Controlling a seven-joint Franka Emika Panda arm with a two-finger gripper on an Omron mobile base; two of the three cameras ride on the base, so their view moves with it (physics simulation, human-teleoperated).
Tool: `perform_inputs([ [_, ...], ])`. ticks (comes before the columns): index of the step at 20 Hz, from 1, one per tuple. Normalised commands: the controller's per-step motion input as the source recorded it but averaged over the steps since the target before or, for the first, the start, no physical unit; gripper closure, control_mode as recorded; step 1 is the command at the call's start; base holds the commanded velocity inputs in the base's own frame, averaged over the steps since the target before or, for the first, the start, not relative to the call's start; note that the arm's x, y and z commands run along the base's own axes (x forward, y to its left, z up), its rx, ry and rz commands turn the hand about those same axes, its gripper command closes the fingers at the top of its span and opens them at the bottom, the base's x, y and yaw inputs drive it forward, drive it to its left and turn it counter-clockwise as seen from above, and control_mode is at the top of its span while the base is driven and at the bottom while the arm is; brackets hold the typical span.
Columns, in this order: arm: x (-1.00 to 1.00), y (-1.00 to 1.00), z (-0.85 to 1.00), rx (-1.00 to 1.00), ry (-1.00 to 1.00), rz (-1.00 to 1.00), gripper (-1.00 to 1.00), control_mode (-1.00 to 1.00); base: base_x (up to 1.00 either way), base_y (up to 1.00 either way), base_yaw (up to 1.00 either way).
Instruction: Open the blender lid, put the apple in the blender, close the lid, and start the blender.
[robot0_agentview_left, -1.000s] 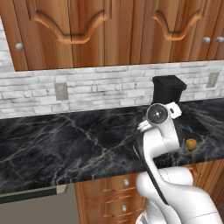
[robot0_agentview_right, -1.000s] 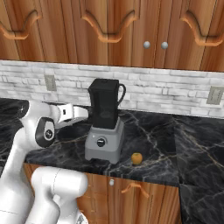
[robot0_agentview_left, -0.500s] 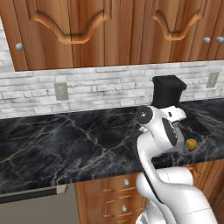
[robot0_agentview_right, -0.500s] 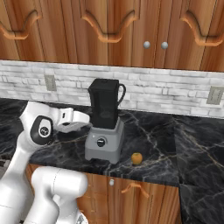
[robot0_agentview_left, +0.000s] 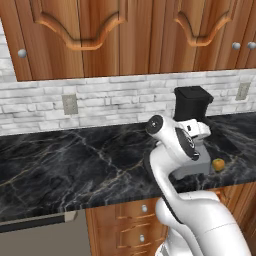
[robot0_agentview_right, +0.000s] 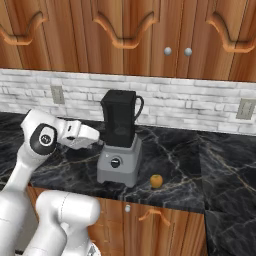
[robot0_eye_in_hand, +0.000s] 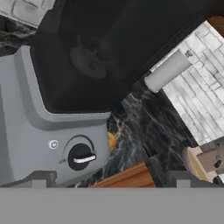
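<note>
Black and squarish, the blender lid (robot0_agentview_right: 118, 94) sits on the jar, so lid-opening is pending: the empty, wide-spread gripper (robot0_agentview_right: 101, 138) must rise to it.

Both base views look forward and down from behind the arm, one from each side, sharing the black marbled worktop (robot0_agentview_left: 75, 160), the white brick backsplash (robot0_agentview_right: 200, 100) and the grey-based blender with its dark jar (robot0_agentview_right: 120, 142). The hand view sits tilted, close against that blender (robot0_eye_in_hand: 48, 109).
</note>
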Motion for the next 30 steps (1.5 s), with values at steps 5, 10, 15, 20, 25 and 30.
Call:
perform_inputs([
  [5,-0.25,0.0,0.84,0.0,-0.09,-0.19,-1.0,-1.0,0.0,0.0,0.0],
  [10,-0.39,0.0,1.0,0.0,-0.15,-0.11,-1.0,-1.0,0.0,0.0,0.0],
  [15,-0.42,0.0,0.98,0.06,-0.14,-0.03,-1.0,-1.0,0.0,0.0,0.0],
  [20,-0.27,0.0,0.8,0.24,-0.25,0.09,-1.0,-1.0,0.0,0.0,0.0],
  [25,0.11,-0.21,0.6,0.28,-0.07,0.2,-1.0,-1.0,0.0,0.0,0.0],
  [30,0.53,-0.28,0.11,0.14,0.03,0.22,-1.0,-1.0,0.0,0.0,0.0],
])
